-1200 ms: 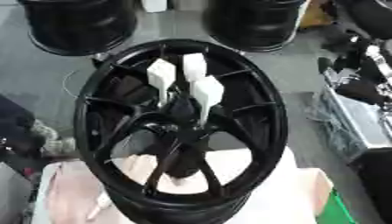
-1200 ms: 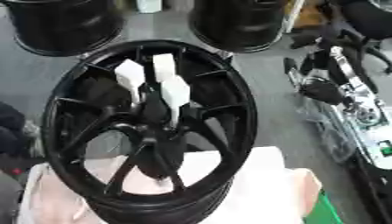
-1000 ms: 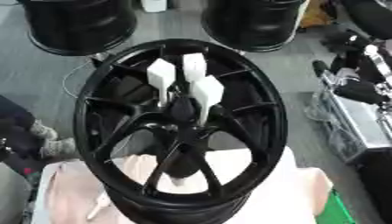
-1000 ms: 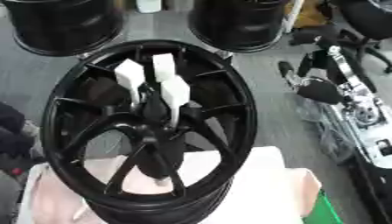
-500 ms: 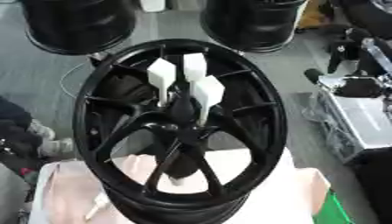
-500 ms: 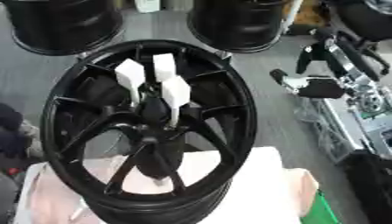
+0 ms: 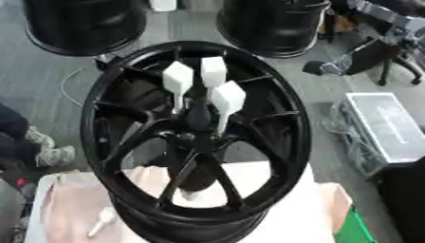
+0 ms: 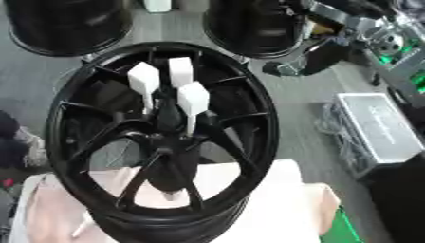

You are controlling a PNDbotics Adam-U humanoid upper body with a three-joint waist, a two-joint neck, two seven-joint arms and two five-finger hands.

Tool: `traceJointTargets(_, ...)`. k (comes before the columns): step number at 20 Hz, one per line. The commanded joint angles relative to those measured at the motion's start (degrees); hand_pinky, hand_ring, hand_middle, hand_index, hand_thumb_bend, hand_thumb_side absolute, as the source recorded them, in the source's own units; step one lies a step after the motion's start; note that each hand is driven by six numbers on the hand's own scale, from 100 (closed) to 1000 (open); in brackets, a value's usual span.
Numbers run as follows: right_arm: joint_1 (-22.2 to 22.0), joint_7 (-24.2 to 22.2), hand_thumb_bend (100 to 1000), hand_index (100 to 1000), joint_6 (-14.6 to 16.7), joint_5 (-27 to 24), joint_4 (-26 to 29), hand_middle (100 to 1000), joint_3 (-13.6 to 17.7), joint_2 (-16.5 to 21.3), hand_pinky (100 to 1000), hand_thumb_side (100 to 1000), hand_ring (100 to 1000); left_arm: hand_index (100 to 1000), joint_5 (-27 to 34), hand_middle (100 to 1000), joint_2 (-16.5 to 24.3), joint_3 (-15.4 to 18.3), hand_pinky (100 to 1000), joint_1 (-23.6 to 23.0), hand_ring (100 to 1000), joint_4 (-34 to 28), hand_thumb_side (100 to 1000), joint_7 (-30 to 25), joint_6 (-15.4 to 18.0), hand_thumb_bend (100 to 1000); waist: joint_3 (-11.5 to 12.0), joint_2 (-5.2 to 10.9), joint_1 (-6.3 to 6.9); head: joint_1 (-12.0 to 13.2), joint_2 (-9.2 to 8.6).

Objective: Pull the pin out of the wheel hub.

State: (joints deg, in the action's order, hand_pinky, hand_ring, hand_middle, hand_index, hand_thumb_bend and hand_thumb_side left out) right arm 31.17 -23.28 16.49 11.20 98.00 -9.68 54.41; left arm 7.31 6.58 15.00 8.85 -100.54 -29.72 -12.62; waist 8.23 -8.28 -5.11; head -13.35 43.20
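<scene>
Over at the right, the robot's arm has swung up toward the top corner since a second ago; whether that right hand (image 7: pixel 322 68) is open, I cannot tell. One black wheel hub (image 7: pixel 196 137) sits centre on a pale cloth (image 7: pixel 70 209), three white pins (image 7: pixel 226 97) standing in it untouched. Two more black rims (image 7: pixel 83 23) rest on the grey floor (image 7: pixel 50 71) behind.

- The right hand (image 7: pixel 319 68) shows in the upper right of both eye views, as a blurred, pale grey shape at the end of its arm.
- The right arm (image 7: pixel 369 54) is silver-grey and comes in from the upper right corner.
- Above and behind the hand, near the corner, a silver joint (image 8: pixel 348 21) of the arm shows.
- The hand touches nothing; its pose is too blurred to make out.
</scene>
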Motion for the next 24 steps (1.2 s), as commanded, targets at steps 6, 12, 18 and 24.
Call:
traceJointTargets(6,13.73,-26.98,485,910,-1.64,-5.59,-2.77,847,-8.84,-1.2,465,294,402,715,-0.55,598,1.37,-0.26,699,0.56,478,-0.85,1000,-0.43,0.12,158,0.05,0.94,-0.15,0.19,0.61)
traceJointTargets(12,15.38,-28.66,473,910,-1.39,-3.74,-7.0,847,-12.13,-4.35,466,313,403,715,-0.83,599,1.31,-0.31,700,0.75,478,-0.88,1000,-0.71,-0.06,158,0.49,0.83,-0.36,0.53,0.5)
traceJointTargets(18,16.22,-28.69,458,912,-0.39,-2.21,-10.05,848,-13.38,-6.64,464,321,402,715,-0.89,599,1.2,-0.28,699,0.77,478,-0.9,1000,-0.77,-0.05,157,0.49,0.7,-0.23,0.49,0.56)
traceJointTargets(24,17.5,-28.69,453,912,0.31,-1.82,-11.26,847,-14.1,-8.53,461,320,401,715,-0.92,599,1.11,-0.3,700,0.72,478,-0.87,1000,-0.84,0.05,156,0.35,0.68,-0.02,0.36,0.65)
